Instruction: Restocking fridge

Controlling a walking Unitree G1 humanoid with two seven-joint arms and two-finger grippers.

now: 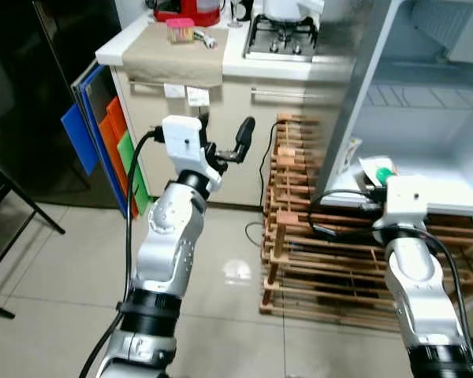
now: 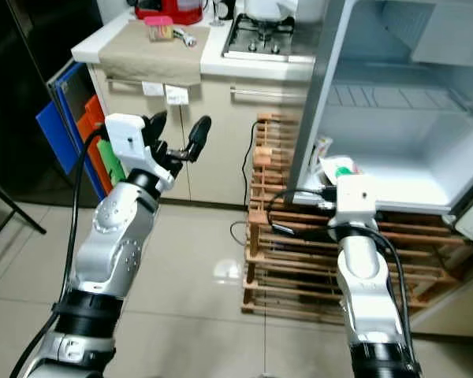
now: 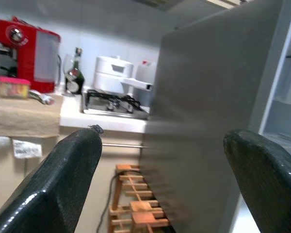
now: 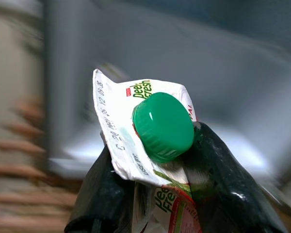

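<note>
Gripping the green-capped carton (image 4: pixel 153 141), the right gripper (image 4: pixel 155 194) fingers reach into the open fridge (image 1: pixel 426 157) for shelving, while the left gripper (image 1: pixel 225 142) waits outside it, fingers spread and empty.

carton (image 4: pixel 150 145): lower body cut off by edge | background: motion-blurred | fridge (image 1: pixel 426 118): right side cut off

fridge (image 1: pixel 426 169) interior nearly bare, wooden rack (image 1: pixel 299 236) below
</note>
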